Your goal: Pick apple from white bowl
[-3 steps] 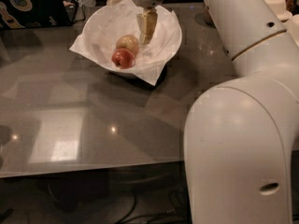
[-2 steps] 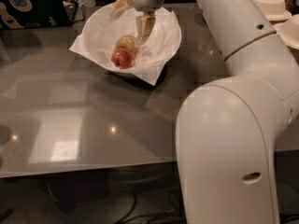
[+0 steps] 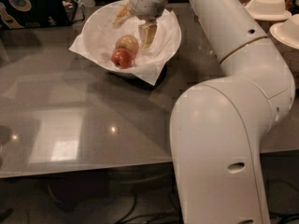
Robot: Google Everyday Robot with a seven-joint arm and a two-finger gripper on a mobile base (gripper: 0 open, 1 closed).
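The white bowl [image 3: 100, 29], lined with crumpled white paper, stands at the back of the grey table [image 3: 84, 125]. In it lie a red apple [image 3: 122, 58] and a pale yellowish fruit [image 3: 127, 43] that touches it from behind. My gripper [image 3: 135, 24] hangs over the bowl, just above and right of the fruit. It is open: one finger [image 3: 148, 32] points down beside the yellowish fruit, and the other finger [image 3: 121, 15] is near the bowl's far rim. It holds nothing.
My white arm [image 3: 233, 101] fills the right side, from the front edge up to the bowl. Stacked white paper plates [image 3: 268, 7] and another white dish [image 3: 287, 31] stand at the back right. A dark laptop with stickers [image 3: 28, 6] is at the back left.
The gripper has come down a little into the bowl, closer to the fruit. The arm's big lower link has swung left. The bowl and the fruit have not moved.
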